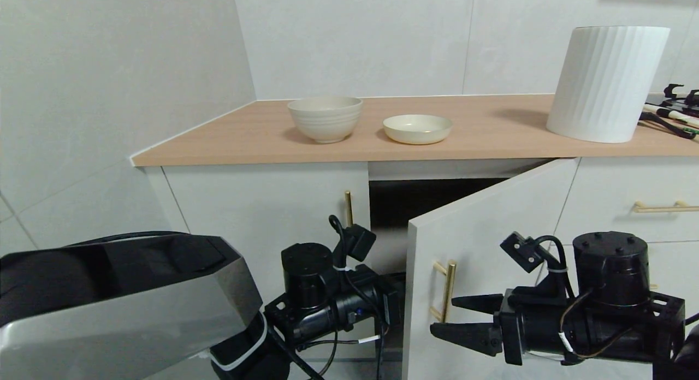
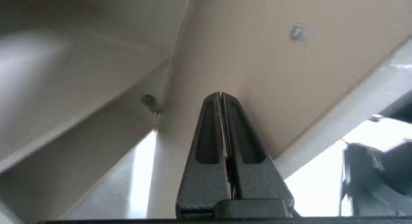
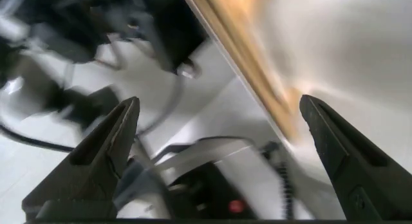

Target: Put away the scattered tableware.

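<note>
On the wooden countertop [image 1: 480, 131] stand a cream ribbed bowl [image 1: 325, 118] and, to its right, a shallow cream dish [image 1: 418, 129]. Both arms hang low in front of the cabinets, well below the tableware. My right gripper [image 1: 464, 317] is open beside the gold handle [image 1: 445, 290] of the open cabinet door [image 1: 491, 238]. In the right wrist view the gripper [image 3: 219, 102] spans the blurred handle [image 3: 257, 76] without touching it. My left arm [image 1: 327, 298] points into the cabinet opening. There the left gripper [image 2: 220, 96] is shut on nothing, near the cabinet's inner panels.
A tall white ribbed container [image 1: 606, 82] stands at the right of the counter, with several dark utensils [image 1: 671, 112] beyond it. A closed door with a gold handle [image 1: 348, 208] is left of the dark opening [image 1: 426, 197]. A drawer handle [image 1: 663, 207] is at the right.
</note>
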